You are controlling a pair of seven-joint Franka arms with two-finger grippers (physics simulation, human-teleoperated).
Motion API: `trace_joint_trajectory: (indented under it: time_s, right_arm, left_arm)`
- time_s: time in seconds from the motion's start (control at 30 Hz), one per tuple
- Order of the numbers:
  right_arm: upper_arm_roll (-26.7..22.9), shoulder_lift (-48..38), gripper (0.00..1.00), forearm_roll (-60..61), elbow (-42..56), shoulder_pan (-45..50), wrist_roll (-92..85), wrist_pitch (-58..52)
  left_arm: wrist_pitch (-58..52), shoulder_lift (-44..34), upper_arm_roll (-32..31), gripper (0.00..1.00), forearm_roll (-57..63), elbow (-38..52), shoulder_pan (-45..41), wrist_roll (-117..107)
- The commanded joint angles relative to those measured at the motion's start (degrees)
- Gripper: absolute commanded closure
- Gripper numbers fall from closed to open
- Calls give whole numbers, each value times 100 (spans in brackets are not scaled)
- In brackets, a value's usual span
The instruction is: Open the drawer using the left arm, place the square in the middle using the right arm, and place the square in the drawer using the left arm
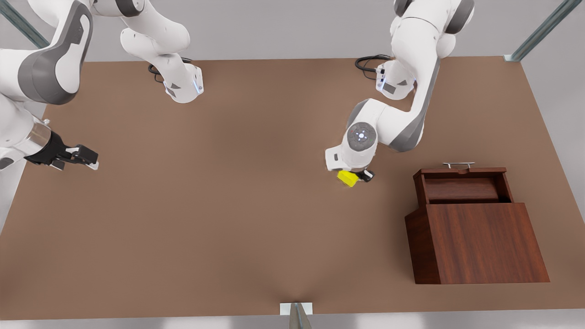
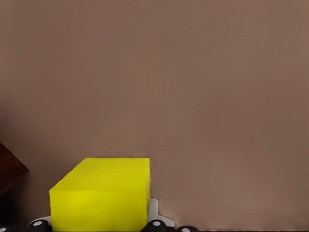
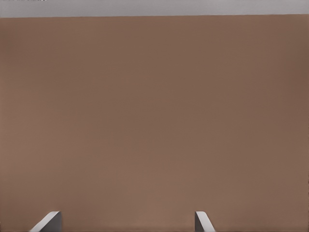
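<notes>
The square (image 1: 347,177) is a small yellow cube, held tilted just above the brown table by my left gripper (image 1: 355,176), which is shut on it, at the front view's middle right. In the left wrist view the square (image 2: 101,193) sits between the black fingertips (image 2: 157,225). The drawer (image 1: 461,185) of the dark wood cabinet (image 1: 480,242) is pulled out, its silver handle (image 1: 458,164) pointing away from the camera, to the right of the square. My right gripper (image 1: 87,157) waits open over the table's left edge; its fingertips (image 3: 48,222) stand wide apart.
Both arm bases (image 1: 185,87) (image 1: 395,82) stand at the table's far edge with black cables. A cabinet corner (image 2: 9,169) shows in the left wrist view. A metal bracket (image 1: 296,310) sits at the near edge.
</notes>
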Motion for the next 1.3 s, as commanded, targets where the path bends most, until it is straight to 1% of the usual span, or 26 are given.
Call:
trace_joint_trajectory:
  time_s: [0.0,0.07,0.13,0.27,0.37,0.47,0.63,0.67,0.8,0.9,0.93,1.17,1.2,1.23,1.27]
  right_arm:
    - [0,0,0,-4,0,8,-2,0]
    - [8,0,0,5,0,8,-2,0]
    - [0,-9,0,5,9,-1,-2,-9]
    - [0,-9,0,5,9,-10,7,-18]
    - [-9,-9,0,5,9,-1,7,-9]
    - [0,0,0,14,9,-1,7,-9]
    - [0,0,0,14,9,8,7,-9]
    - [0,8,0,14,9,8,7,0]
    - [0,8,0,14,9,8,7,0]
    - [0,8,0,5,0,8,7,0]
    - [0,8,0,14,0,8,7,-9]
    - [0,0,0,5,9,16,7,-9]
    - [0,0,0,5,9,8,-2,-9]
    - [0,0,0,5,9,8,6,-9]
    - [0,8,0,5,9,8,-2,-9]
  left_arm:
    - [-51,-21,82,32,-314,0,-12,180]
    - [-279,-100,671,32,-446,0,-20,1244]
    - [-280,-118,1198,31,-464,0,-29,2194]
    - [-236,-56,2042,31,-473,-18,-12,3820]
    - [-201,-47,2447,31,-490,-193,94,4558]
    - [-192,32,2456,31,-490,-220,524,5129]
    - [-183,181,2473,31,-490,-220,946,5683]
    - [-139,251,2482,29,-490,-220,1008,5780]
    - [-60,410,2482,29,-490,-220,1166,5912]
    - [-34,445,2482,27,-490,-229,1298,6070]
    - [-34,454,2482,1,-490,-229,1307,6079]
    - [-69,445,2500,0,-499,-299,1386,6018]
    - [-69,419,2500,0,-508,-290,1377,5746]
    - [-42,314,2491,0,-508,-220,1351,5010]
    - [-95,164,2465,0,-701,-194,1351,3726]
